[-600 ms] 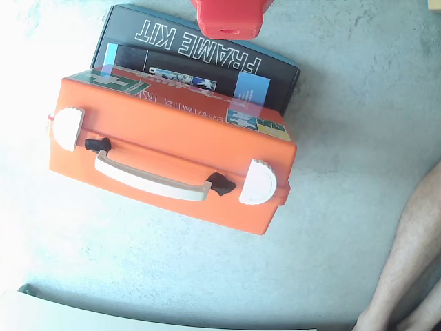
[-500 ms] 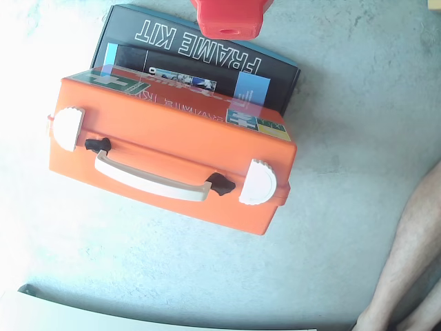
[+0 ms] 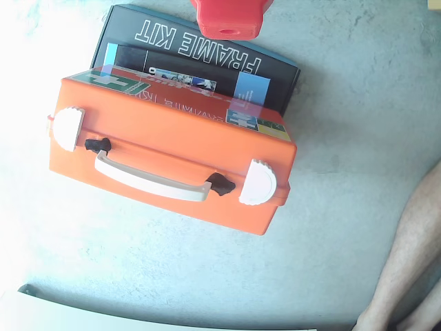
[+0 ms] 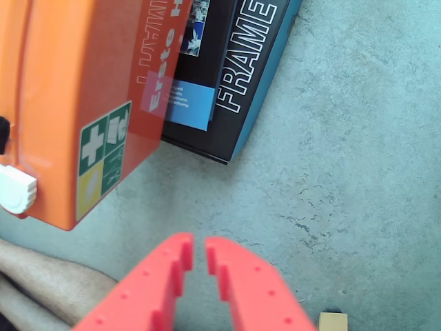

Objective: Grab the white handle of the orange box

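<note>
In the fixed view the orange box (image 3: 172, 134) lies on the grey floor, its long white handle (image 3: 151, 181) stretched between two black hinge pieces on the side facing the camera. Round white latches (image 3: 67, 128) flank the handle. Only a red part of the arm (image 3: 227, 17) shows at the top edge, beyond the box. The wrist view has the orange box (image 4: 69, 89) at upper left with one white latch (image 4: 15, 189); the handle is out of that view. My red gripper (image 4: 199, 243) hovers over bare floor to the right of the box, fingers nearly together, holding nothing.
A black "FRAME KIT" box (image 3: 200, 48) lies behind and partly under the orange box. A person's bare leg (image 3: 410, 255) stands at the lower right, and a pale board edge (image 3: 69, 318) runs along the bottom left. A small tan block (image 4: 333, 321) sits on the floor.
</note>
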Motion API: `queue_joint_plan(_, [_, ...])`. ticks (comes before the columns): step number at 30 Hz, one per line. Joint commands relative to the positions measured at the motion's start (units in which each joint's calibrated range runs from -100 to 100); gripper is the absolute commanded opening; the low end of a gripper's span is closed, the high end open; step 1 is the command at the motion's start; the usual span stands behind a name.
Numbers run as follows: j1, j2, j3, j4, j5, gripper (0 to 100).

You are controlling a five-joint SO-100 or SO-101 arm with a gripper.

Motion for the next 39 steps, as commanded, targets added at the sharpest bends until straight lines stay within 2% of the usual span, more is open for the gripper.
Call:
queue_joint_plan(1, [0.01,-0.71,3.44,-0.12,0.21,2])
queue_joint_plan(35, [0.16,-0.71,3.35,-0.12,0.37,2])
queue_joint_plan(39, [0.16,-0.71,-0.46,1.06,0.11,2])
